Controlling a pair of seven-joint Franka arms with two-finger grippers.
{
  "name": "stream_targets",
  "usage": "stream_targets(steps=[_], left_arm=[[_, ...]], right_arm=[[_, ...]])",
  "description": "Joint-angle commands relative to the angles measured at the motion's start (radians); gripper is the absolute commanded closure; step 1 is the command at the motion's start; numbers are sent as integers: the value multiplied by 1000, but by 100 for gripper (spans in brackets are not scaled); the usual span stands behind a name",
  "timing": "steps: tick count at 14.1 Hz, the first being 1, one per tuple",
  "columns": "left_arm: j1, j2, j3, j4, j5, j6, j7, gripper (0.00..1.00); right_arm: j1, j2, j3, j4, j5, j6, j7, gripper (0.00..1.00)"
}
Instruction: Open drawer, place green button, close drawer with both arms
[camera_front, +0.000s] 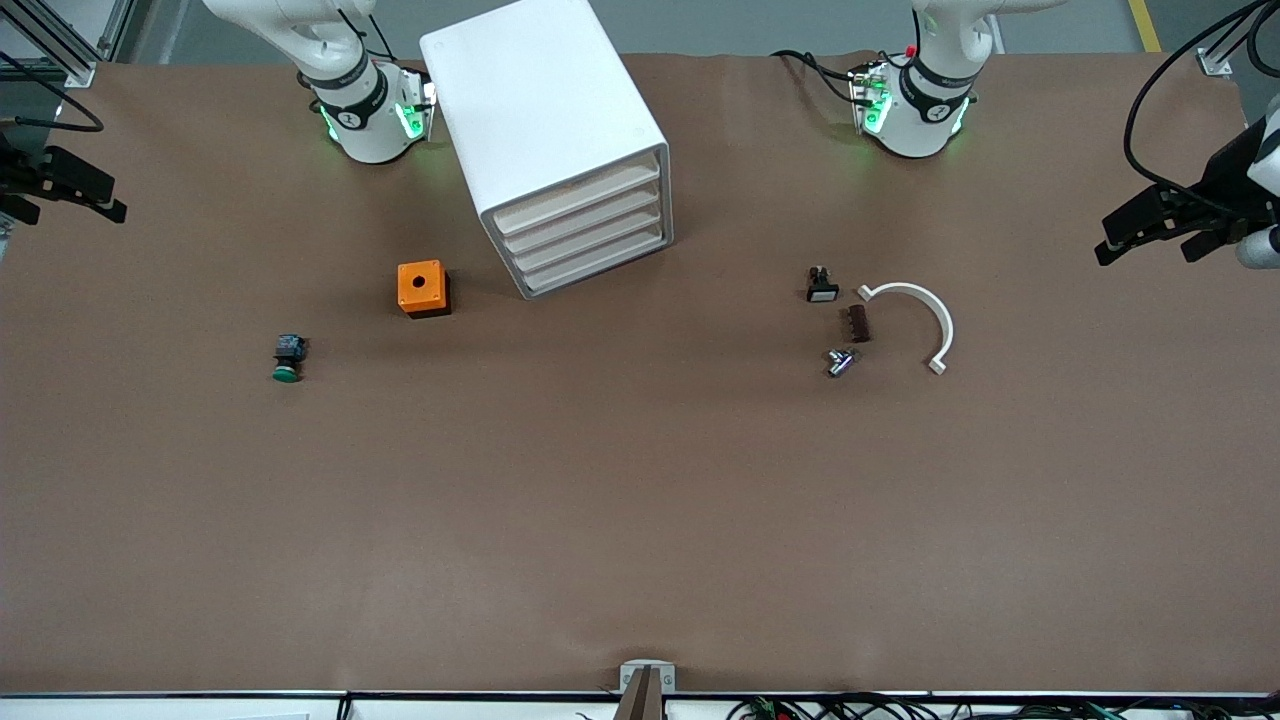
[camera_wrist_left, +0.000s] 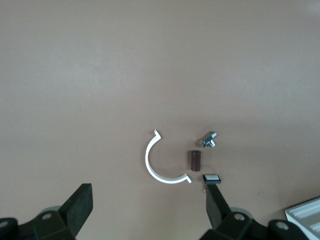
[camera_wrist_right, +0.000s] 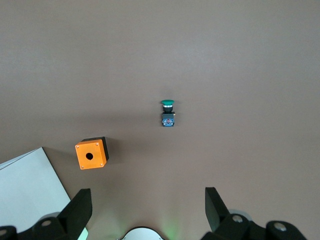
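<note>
While the button (camera_front: 288, 358) lies untouched, left claw (camera_wrist_left: 148, 212) and right claw (camera_wrist_right: 147, 212) wait released.

Left gripper (camera_wrist_left: 149, 210) high over brown bench (camera_wrist_left: 100, 75), jaws spread wide, white half-ring clamp (camera_wrist_left: 161, 167), small brown block (camera_wrist_left: 196, 160) just beside it, metal fitting (camera_wrist_left: 209, 140), white-faced black button (camera_wrist_left: 212, 177), white cabinet corner (camera_wrist_left: 306, 216).

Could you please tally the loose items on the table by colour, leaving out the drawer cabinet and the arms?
Green-capped: 1, the button
Orange: 1, the box
White: 1, the curved clip
Black with white face: 1, the pushbutton
Brown: 1, the block
Silver: 1, the metal fitting
Total: 6
</note>
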Motion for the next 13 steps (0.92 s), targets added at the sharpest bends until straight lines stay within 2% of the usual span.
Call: stream_targets(steps=[1, 4, 11, 13], left_arm=[[36, 45, 0, 24, -1, -28, 0, 0], [33, 140, -4, 26, -3, -17, 0, 0], [7, 393, -23, 29, -4, 172, -8, 0], [-23, 450, -23, 32, -4, 208, -83, 0]], right_arm=[[-6, 0, 3, 9, 16, 0, -1, 0], [-8, 2, 2, 12, 16, 0, -4, 0], [-11, 16, 2, 27, 4, -3, -9, 0], [-11, 32, 2, 29, -1, 1, -9, 0]])
